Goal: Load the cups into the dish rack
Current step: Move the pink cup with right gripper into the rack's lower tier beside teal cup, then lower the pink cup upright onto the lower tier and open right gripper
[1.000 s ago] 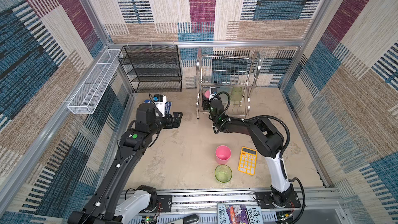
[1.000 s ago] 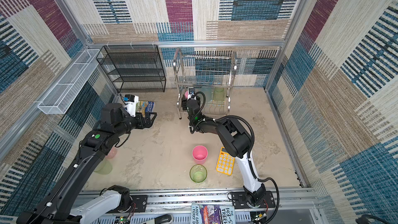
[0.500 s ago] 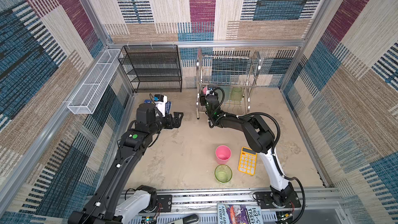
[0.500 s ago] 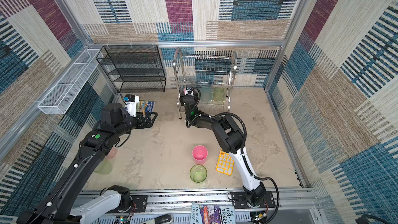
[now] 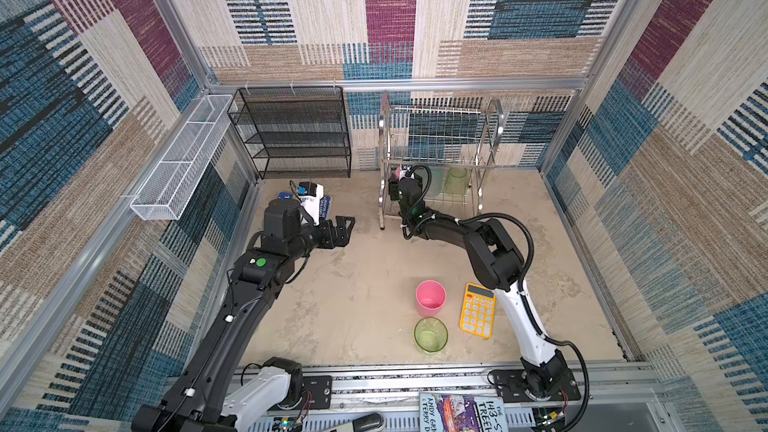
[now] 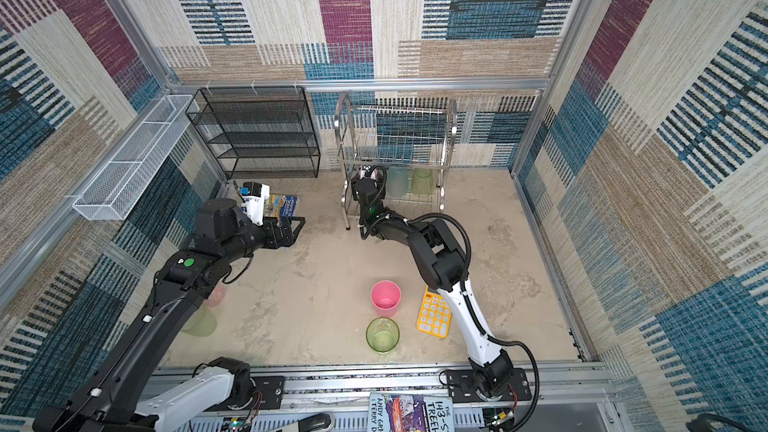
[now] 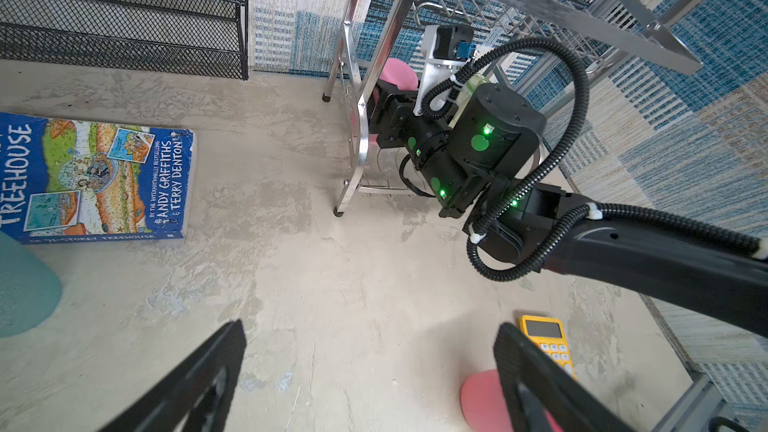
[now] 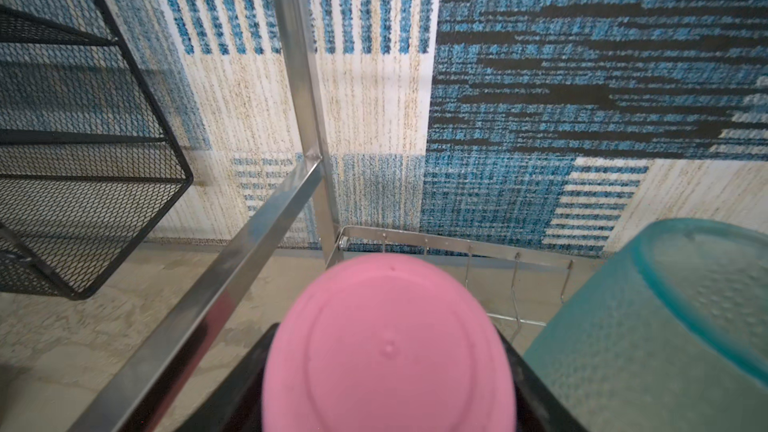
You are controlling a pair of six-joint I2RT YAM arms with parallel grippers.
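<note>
Closest to the front, a front green cup stands open side up on the surface. Just behind it stands a front pink cup, also open side up. A yellow calculator lies flat beside these two, near the right arm.

On the left side, partly hidden by the left arm, are a second green cup and a pale pink cup.

The left pincer hangs over the left part of the surface. It is spread wide and has nothing in it. Under the left arm lies a blue book, flat on the surface. A teal cup by the book shows only at the edge of the left wrist view.

Farther back, the right arm reaches into the bottom level of the dish rack. The right pincer is closed around an upside-down pink cup at the left end of that level. I cannot tell if this cup touches the wires. Just beside it in the rack sits a frosted teal cup, bottom up. A far green cup is next in the row. The top level holds no cups.

By the back wall stands a black mesh shelf, left of the rack. A white mesh trough hangs on the left wall.
</note>
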